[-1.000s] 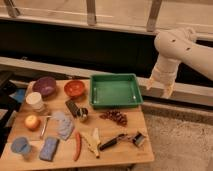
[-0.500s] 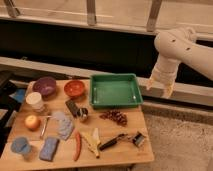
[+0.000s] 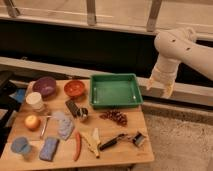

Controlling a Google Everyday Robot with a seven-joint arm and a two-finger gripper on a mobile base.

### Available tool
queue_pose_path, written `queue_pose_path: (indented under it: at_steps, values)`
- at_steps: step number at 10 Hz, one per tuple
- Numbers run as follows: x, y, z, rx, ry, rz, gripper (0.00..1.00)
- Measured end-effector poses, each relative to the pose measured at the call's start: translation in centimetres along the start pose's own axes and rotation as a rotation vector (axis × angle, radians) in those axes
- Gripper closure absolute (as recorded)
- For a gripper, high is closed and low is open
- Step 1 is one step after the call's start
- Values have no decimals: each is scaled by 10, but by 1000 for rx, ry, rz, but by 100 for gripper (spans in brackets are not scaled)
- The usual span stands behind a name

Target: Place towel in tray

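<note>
A crumpled pale blue-grey towel (image 3: 63, 124) lies on the wooden table (image 3: 30, 157), left of centre. An empty green tray (image 3: 116, 90) sits at the table's back right. My gripper (image 3: 159, 89) hangs from the white arm (image 3: 182, 46) to the right of the tray, beyond the table's right edge and above the floor. Its fingers point down, spread apart, with nothing between them. It is far from the towel.
On the table: a purple bowl (image 3: 45, 85), an orange bowl (image 3: 74, 88), a white cup (image 3: 35, 100), an orange fruit (image 3: 32, 121), a blue sponge (image 3: 49, 148), a red chilli (image 3: 77, 145), a banana (image 3: 92, 142), grapes (image 3: 116, 117) and a black-handled tool (image 3: 115, 142). A dark rail wall runs behind.
</note>
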State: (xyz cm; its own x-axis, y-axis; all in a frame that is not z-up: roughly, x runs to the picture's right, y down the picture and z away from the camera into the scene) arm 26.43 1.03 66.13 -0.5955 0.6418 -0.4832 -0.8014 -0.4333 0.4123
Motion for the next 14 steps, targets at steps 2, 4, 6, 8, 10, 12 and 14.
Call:
queue_pose_path:
  at_steps: [2, 4, 6, 8, 10, 12, 14]
  values:
    - [0, 0, 0, 0, 0, 0, 35]
    - [0, 0, 0, 0, 0, 0, 35]
    - [2, 4, -5, -36, 18, -9, 35]
    - [6, 24, -17, -216, 105, -27, 35]
    - [17, 48, -41, -385, 144, -68, 35]
    - [36, 74, -75, -469, 140, -134, 35]
    - [64, 93, -98, -537, 115, -204, 35]
